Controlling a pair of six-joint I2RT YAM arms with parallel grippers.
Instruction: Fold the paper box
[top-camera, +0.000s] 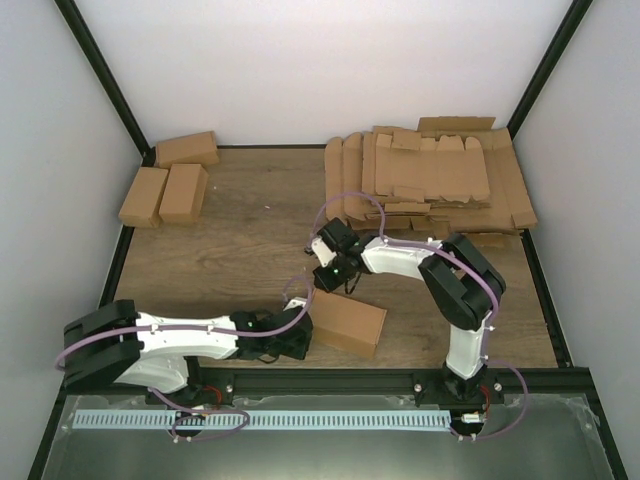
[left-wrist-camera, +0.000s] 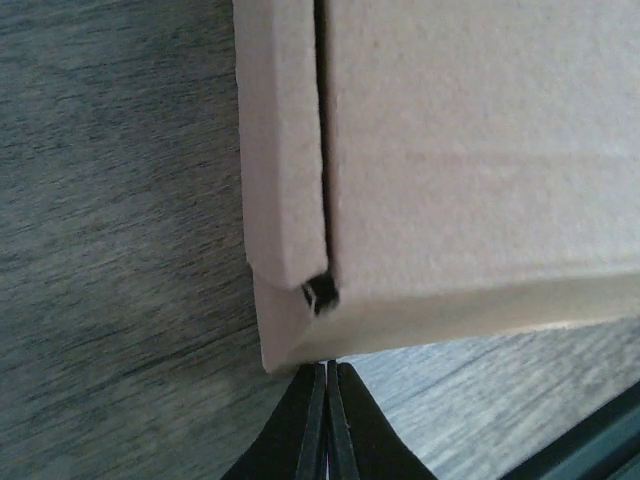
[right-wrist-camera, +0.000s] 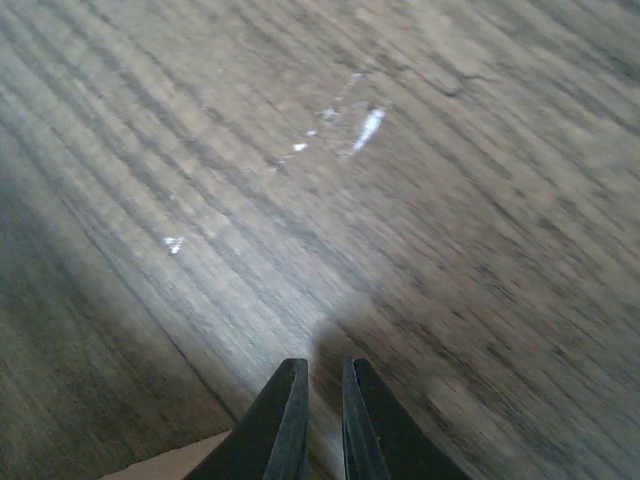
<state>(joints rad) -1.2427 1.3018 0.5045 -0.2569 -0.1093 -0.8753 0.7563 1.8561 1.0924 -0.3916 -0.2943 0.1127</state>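
Observation:
The paper box (top-camera: 348, 322) is folded into a small brown carton and lies on the wooden table (top-camera: 250, 250) near the front middle. My left gripper (top-camera: 302, 336) is shut and empty, its tips against the carton's left end. In the left wrist view the carton (left-wrist-camera: 450, 150) fills the upper right, with a tucked side flap (left-wrist-camera: 280, 140), and the left gripper (left-wrist-camera: 328, 368) touches its lower edge. My right gripper (top-camera: 325, 281) hovers just behind the carton's far left corner. In the right wrist view the right gripper (right-wrist-camera: 322, 365) is almost shut with a thin gap, empty, over bare wood; a carton corner (right-wrist-camera: 170, 462) shows at the bottom left.
Three folded cartons (top-camera: 167, 180) sit at the back left. A big stack of flat cardboard blanks (top-camera: 430, 180) lies at the back right. A black rail (top-camera: 330, 380) runs along the near edge, and white walls enclose the table.

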